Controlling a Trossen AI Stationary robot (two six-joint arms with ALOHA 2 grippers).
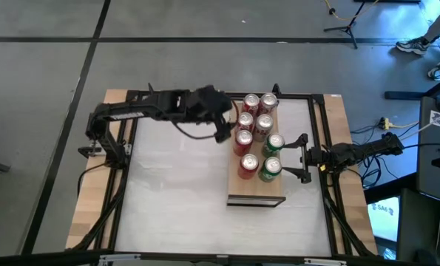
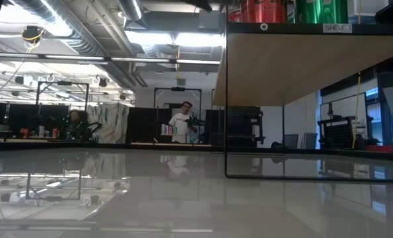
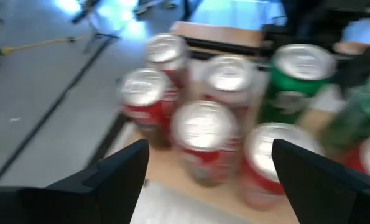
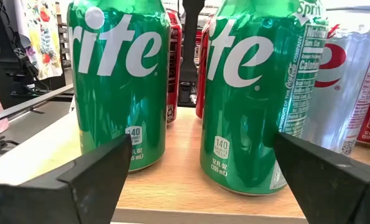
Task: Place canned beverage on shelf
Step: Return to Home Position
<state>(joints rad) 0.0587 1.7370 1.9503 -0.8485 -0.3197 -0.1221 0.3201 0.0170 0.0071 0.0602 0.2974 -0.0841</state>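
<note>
My left gripper (image 1: 225, 127) hangs released, fingers spread wide and gripping nothing. The red cans (image 1: 243, 139) stand just ahead of it on the shelf (image 1: 256, 193). My right gripper (image 1: 293, 158) is spread and empty too, with two green cans (image 1: 271, 168) upright on the board just ahead of its fingertips.

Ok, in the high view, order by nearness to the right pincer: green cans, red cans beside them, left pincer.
1. Green cans, facing the right pincer; the two too close to call.
2. Red cans, just behind them.
3. Left pincer, at the shelf's opposite side.
</note>
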